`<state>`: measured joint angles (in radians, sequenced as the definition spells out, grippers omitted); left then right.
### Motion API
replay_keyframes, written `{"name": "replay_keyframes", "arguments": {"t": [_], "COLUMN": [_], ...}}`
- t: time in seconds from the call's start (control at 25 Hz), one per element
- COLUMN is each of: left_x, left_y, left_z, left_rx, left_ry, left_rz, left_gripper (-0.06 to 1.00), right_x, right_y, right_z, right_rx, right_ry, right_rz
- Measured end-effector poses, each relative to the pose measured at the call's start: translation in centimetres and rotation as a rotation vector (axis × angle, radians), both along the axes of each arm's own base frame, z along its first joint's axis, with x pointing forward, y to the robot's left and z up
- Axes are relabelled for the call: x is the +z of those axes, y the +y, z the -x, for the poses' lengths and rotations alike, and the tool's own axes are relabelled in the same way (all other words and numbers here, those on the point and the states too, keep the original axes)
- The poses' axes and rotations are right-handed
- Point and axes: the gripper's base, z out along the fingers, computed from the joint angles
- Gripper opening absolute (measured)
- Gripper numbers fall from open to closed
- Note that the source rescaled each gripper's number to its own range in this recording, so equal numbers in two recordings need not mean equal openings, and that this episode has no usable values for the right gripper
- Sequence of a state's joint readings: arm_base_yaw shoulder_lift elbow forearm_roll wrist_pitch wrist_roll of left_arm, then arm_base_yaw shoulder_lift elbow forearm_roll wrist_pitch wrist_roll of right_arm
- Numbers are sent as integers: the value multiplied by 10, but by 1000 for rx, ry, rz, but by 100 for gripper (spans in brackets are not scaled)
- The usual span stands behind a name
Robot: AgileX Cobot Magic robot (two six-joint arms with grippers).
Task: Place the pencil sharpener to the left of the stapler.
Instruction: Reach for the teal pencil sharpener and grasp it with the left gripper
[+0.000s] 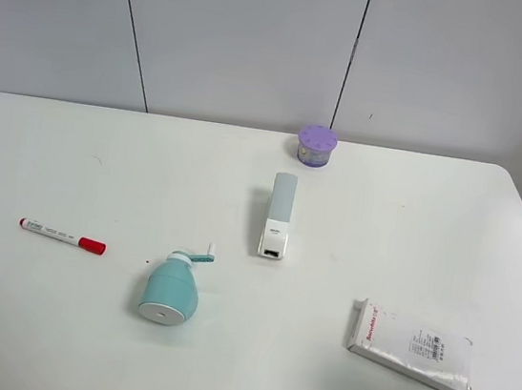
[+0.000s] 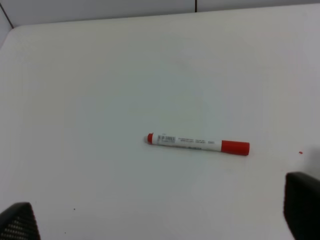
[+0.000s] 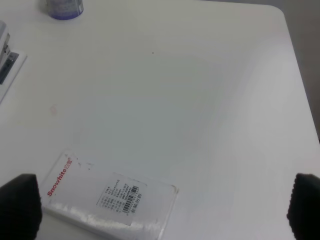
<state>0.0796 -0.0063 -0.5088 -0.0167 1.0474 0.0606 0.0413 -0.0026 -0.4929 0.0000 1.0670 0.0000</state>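
Note:
The light-teal pencil sharpener (image 1: pixel 172 288) lies on its side on the white table (image 1: pixel 411 224), white round end toward the front, small crank pointing back right. The white stapler (image 1: pixel 279 214) with its grey-blue top arm lies behind and to the right of it, pointing front to back; its edge shows in the right wrist view as the stapler (image 3: pixel 6 57). Neither arm appears in the exterior high view. My left gripper (image 2: pixel 160 215) is open above bare table near a marker. My right gripper (image 3: pixel 162 207) is open over a white packet. Neither holds anything.
A red-capped white marker (image 1: pixel 61 234) (image 2: pixel 197 143) lies at the left. A small purple round jar (image 1: pixel 317 146) (image 3: pixel 62 7) stands behind the stapler. A white packet with red print (image 1: pixel 411 347) (image 3: pixel 110 197) lies at the front right.

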Motion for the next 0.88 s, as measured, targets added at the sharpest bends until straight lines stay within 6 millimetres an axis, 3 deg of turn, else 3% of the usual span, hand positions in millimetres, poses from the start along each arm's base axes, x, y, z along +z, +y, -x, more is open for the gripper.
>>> {"name": "replay_keyframes", "arguments": {"t": [0.24, 0.4, 0.64, 0.88], "left_x": [0, 4, 28, 52], "left_y": [-1, -5, -4, -6], "left_z": [-5, -32, -99, -172], "left_rx": [-8, -32, -5, 7], "left_ry": [30, 172, 329, 438], "left_rz": [30, 127, 243, 243], "left_gripper": [100, 100, 100, 100], "right_x": [0, 0, 0, 0], "right_y": [0, 0, 0, 0], "right_z": [0, 0, 0, 0], "right_rx": [0, 0, 0, 0], "right_ry": [0, 0, 0, 0], "right_rz": [0, 0, 0, 0]}}
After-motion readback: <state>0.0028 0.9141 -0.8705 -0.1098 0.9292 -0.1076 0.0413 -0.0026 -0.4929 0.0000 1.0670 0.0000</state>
